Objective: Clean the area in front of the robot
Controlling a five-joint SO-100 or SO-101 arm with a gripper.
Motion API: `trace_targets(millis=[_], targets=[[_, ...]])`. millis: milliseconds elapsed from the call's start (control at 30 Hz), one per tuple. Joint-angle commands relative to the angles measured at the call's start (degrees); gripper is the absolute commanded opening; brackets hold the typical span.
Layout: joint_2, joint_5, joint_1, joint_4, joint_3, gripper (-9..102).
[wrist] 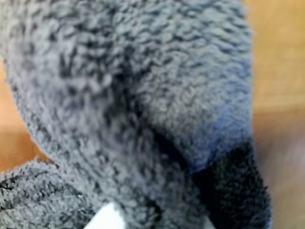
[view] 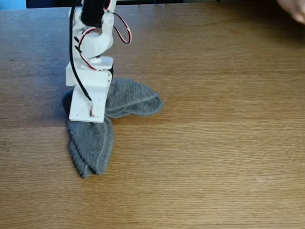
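Fixed view: white arm (view: pixel 95 43) with black motor blocks and looping red/black wires comes down from the top left, flat wedge-shaped gripper (view: pixel 87 116) pointing down onto a grey terry cloth (view: pixel 131 98) lying on the desk (view: pixel 214 143). Cloth is bunched into two lobes: one spreads right of the gripper, the other runs down toward the camera from under the wedge tip, ending in a rounded point. The wedge sits on top of the cloth where the lobes meet, touching it. Cannot tell whether the fingers are open, closed or pinching fabric; the white plate hides the tips. Desk is light oak-coloured wood, wide planks with grain running left-right, one small dark knot (view: pixel 12 60) near the left edge, a faint pale smudge (view: pixel 259 180) lower right. The rest of the surface around the cloth is bare wood, with a slight sheen at the far side. Top edge: a strip of blue (view: pixel 13 4) at the left corner, dark band beside it, and a blurred pale shape (view: pixel 293 8) at the top right corner, too soft to identify. Wrist view: close and out of focus, grey looped pile of the cloth (wrist: pixel 143 86) right up against the lens, a dark shadowed fold lower right, a sliver of white plastic (wrist: pixel 107 219) at the bottom edge, and orange-brown desk wood (wrist: pixel 281 62) along the right and left margins.
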Motion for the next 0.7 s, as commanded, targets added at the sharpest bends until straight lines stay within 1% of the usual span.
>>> trace_targets(millis=[0,67,133,233,300,400,467,567,667], targets=[[7.3,1.1,-6.5,7.2,-0.7,0],[8.2,1.7,-11.1,5.1,-0.7,0],[8.1,1.9,-14.9,0.5,-0.7,0],[5.6,1.3,-18.6,-9.7,-0.7,0],[2.6,-0.8,-19.2,-18.2,-0.7,0],[-2.9,-6.1,-16.9,-32.5,-0.8,0],[-6.6,-10.5,-14.1,-39.1,-0.8,0],[-10.0,-15.3,-8.8,-43.3,-0.8,0],[-10.8,-16.8,-3.3,-41.6,-0.9,0]])
